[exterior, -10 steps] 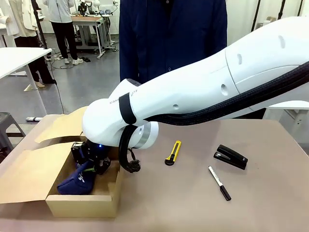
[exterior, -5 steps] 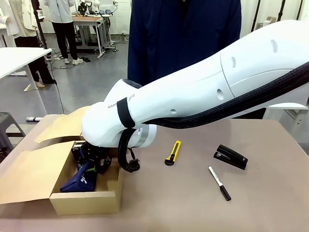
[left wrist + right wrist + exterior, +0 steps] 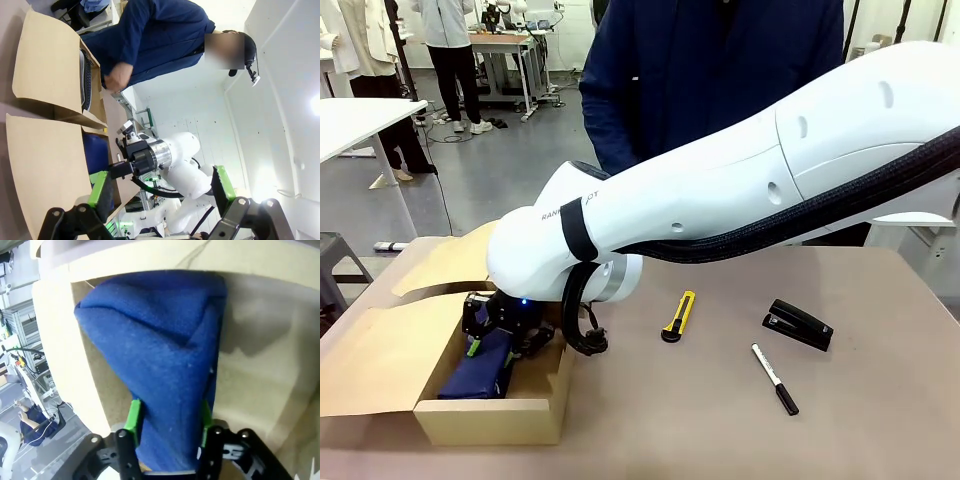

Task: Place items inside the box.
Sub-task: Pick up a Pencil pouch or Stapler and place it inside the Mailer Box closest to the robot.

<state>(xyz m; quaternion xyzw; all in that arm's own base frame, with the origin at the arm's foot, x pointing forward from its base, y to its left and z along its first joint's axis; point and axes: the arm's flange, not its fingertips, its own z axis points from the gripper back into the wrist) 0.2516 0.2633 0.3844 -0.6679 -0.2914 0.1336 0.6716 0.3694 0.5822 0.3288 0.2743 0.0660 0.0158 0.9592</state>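
The navy pouch (image 3: 165,375) lies inside the box (image 3: 490,420), its far end down on the floor against a wall. Its near end is pinched between the green pads of the right claw (image 3: 167,426), which reaches in over the box's open top. The left claw (image 3: 160,182) is spread wide and empty, facing the box from outside.

Right of the box, on the tabletop (image 3: 720,430), wait the utility knife (image 3: 679,315), stapler (image 3: 798,324) and marker (image 3: 775,379).

Risk: soft fabric may cling to a pad on release and ride back out. The wrist could also shove the light cardboard wall.
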